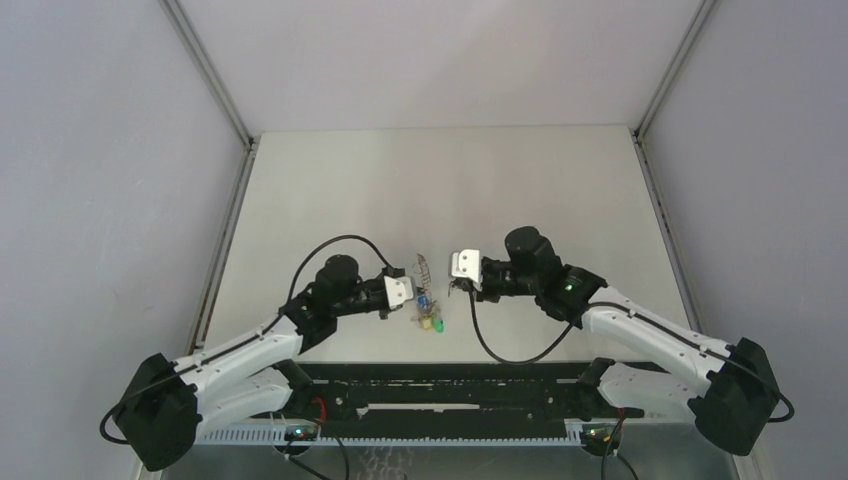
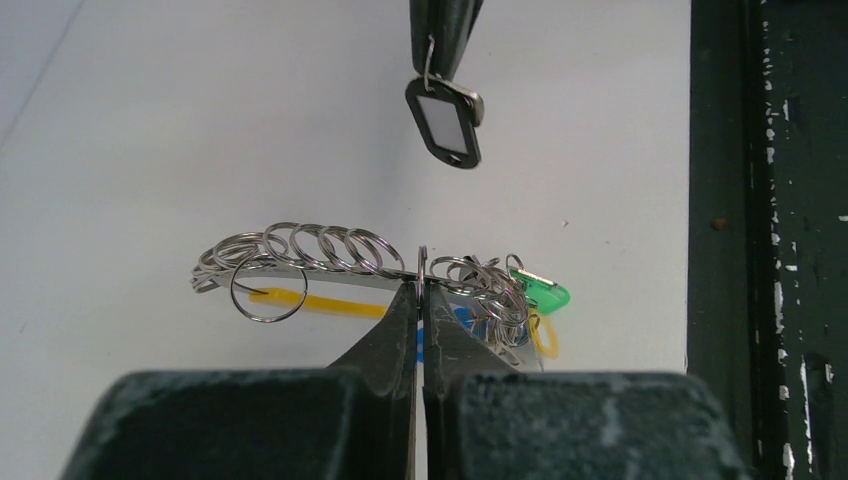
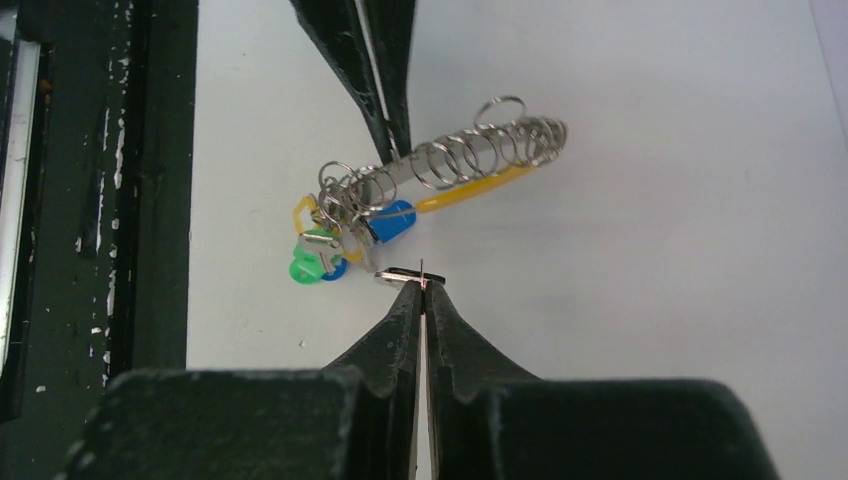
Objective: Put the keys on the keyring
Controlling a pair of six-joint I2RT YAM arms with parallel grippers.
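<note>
Right wrist: key [image 3: 398, 276] edge-on at right gripper [image 3: 423, 289] tips; keyring [image 3: 458, 156] tags overlapping.

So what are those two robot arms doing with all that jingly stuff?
The left gripper is pinching the keyring, the one with the blue and green tags. The right gripper is pinching the small black key and holding it close by. The key isn't on the ring yet.

Flat off-white matte tabletop [image 1: 330, 190], grey wall panels [image 1: 100, 200] on L, R and back sides. Black metal rail [image 1: 450, 400] w/ chipped paint runs along near edge. Silvery metal keyring [image 1: 428, 312] w/ yellow band, blue + green tags is over front-centre; can't tell if tags touch the top
</note>
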